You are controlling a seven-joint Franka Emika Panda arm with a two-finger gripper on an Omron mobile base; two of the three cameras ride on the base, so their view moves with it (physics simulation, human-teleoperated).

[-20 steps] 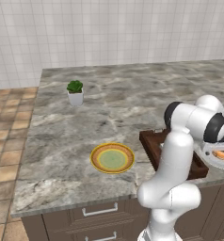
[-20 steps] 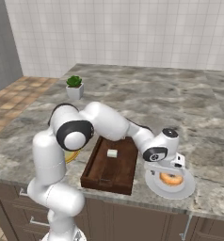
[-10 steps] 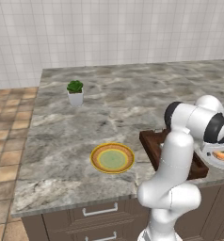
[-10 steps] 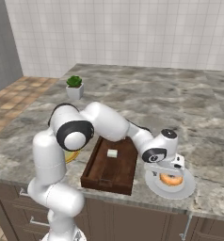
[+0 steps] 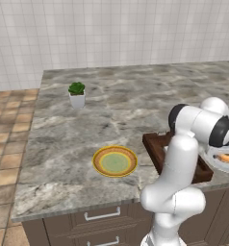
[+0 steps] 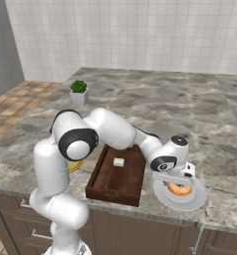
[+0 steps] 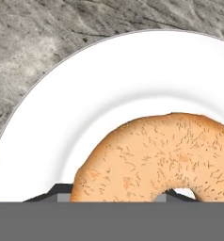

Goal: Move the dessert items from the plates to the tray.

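Observation:
The tan-orange ring donut (image 7: 151,155) lies on the white plate (image 7: 109,84) at the counter's front right. My gripper (image 7: 118,195) is down on it, with a dark fingertip at either side of the ring's near part, shut on the donut. From the right base view the gripper (image 6: 179,183) stands over the donut (image 6: 181,190) on the white plate (image 6: 197,199), just right of the dark brown tray (image 6: 115,187). The small pale cube (image 6: 119,162) rests inside the tray. The yellow-rimmed green plate (image 5: 115,161) sits bare to the tray's left.
A small green potted plant (image 5: 77,94) stands at the back left of the marble counter. The counter's front edge runs just below the tray (image 5: 157,144) and the white plate (image 5: 217,166). Open marble stretches behind the tray.
The jaws have closed from wide apart onto the donut. The arm and the hand have stayed over the white plate, hardly moving.

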